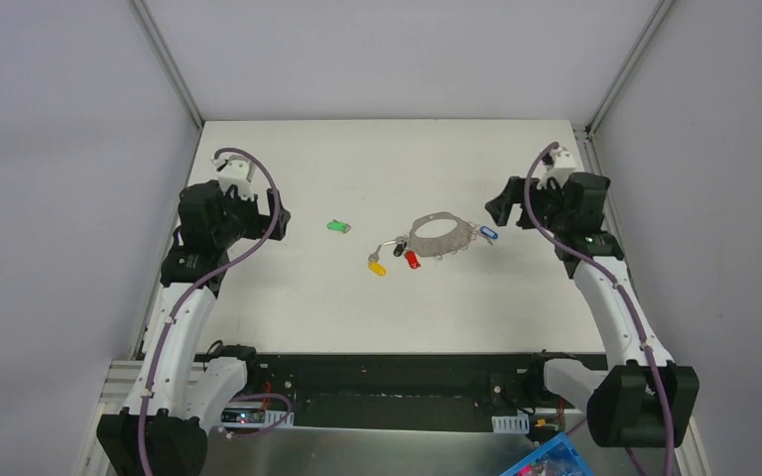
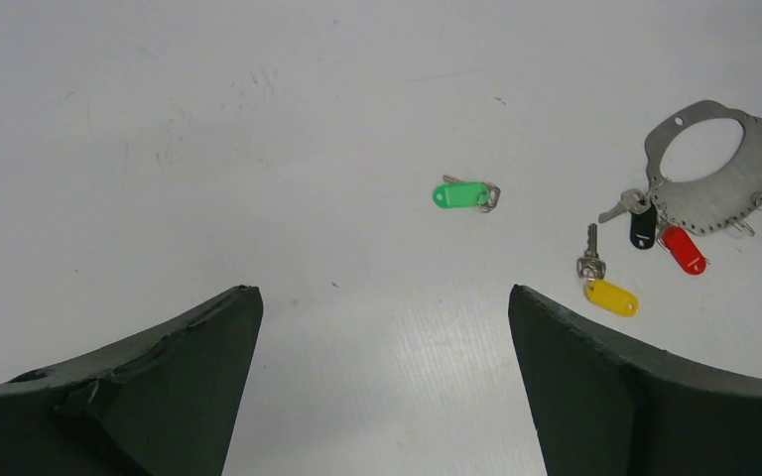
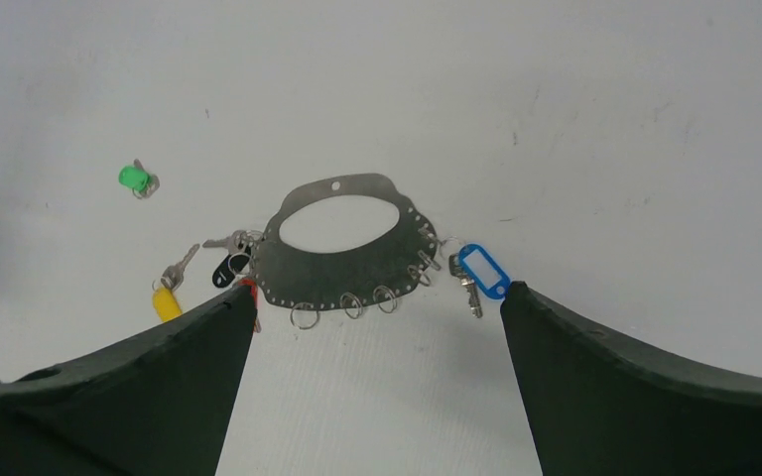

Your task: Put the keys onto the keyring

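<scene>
L hand (image 2: 382, 293): released, jaws spread wide, nothing btwn them, held off the tabletop (image 1: 288, 297) and angled down at it. R hand (image 3: 379, 290): same, wide open and empty, also above the surface, facing in from the opposite side. Nearest the L hand is the green key (image 2: 461, 194), lying flat and alone on bare tabletop, well apart from the rest, small metal ring at one end. Further out, mid-tabletop, lies the keyring plate (image 3: 342, 273): flat grey metal w/ an oval hole, edge perforated, several split rings (image 3: 354, 302) hanging off the edge toward the R hand. On the plate's L-arm side sits a cluster: black-tagged key (image 2: 642, 228) up against the plate edge, red key (image 2: 685, 250) just beside it and touching the edge, yellow key (image 2: 612, 297) a little further out w/ its metal blade pointing back toward the plate. Cannot tell which of these are hooked on. Blue key (image 3: 483, 271) lies at the plate's other side, close to the edge; attachment unclear too.
</scene>
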You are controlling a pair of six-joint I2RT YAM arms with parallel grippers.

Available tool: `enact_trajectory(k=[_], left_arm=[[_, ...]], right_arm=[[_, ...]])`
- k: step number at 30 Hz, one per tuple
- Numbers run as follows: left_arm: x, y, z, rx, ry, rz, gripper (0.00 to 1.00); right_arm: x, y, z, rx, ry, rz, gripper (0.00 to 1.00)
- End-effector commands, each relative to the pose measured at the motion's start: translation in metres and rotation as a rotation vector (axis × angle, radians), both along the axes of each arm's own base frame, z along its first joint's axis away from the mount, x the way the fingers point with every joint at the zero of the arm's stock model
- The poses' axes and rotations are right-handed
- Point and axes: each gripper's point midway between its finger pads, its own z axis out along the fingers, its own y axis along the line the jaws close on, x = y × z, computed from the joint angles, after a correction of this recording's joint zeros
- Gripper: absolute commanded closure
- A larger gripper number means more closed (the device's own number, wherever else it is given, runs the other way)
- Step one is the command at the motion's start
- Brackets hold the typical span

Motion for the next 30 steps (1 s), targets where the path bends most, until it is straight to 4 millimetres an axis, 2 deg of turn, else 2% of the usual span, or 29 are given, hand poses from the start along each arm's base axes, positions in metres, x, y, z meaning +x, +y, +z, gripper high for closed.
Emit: enact_trajectory(k=[1, 5, 8, 13, 19, 22, 25, 30], left_arm=[[0.001, -0.016, 0.001, -0.023, 0.053, -0.102, 0.0], [0.004, -0.022, -0.009, -0.038, 0.109, -0.125, 0.0], [0.005, -0.024, -0.011, -0.037, 0.112, -0.139, 0.0], [0.005, -0.033, -0.022, -0.002, 0.128, -0.182, 0.03], [0.004, -0.057, -0.037, 0.018, 0.186, -0.27, 0.09], [0.005, -0.059, -0.039, 0.013, 0.191, -0.272, 0.11], [0.004, -0.058, -0.04, 0.015, 0.189, -0.271, 0.13], [0.002, -0.058, -0.037, 0.02, 0.165, -0.274, 0.14]], right_arm=[[0.005, 0.02, -0.027, -0.193, 0.083, 0.061, 0.02], [0.01, 0.037, -0.066, -0.294, 0.217, 0.119, 0.02], [0.013, 0.048, -0.092, -0.348, 0.303, 0.165, 0.12], [0.009, 0.086, -0.107, -0.378, 0.317, 0.311, 0.18], [0.008, 0.131, -0.124, -0.459, 0.31, 0.459, 0.26], [0.008, 0.149, -0.134, -0.49, 0.317, 0.513, 0.31], [0.005, 0.155, -0.146, -0.537, 0.347, 0.545, 0.37], [-0.012, 0.152, -0.164, -0.614, 0.364, 0.578, 0.38]])
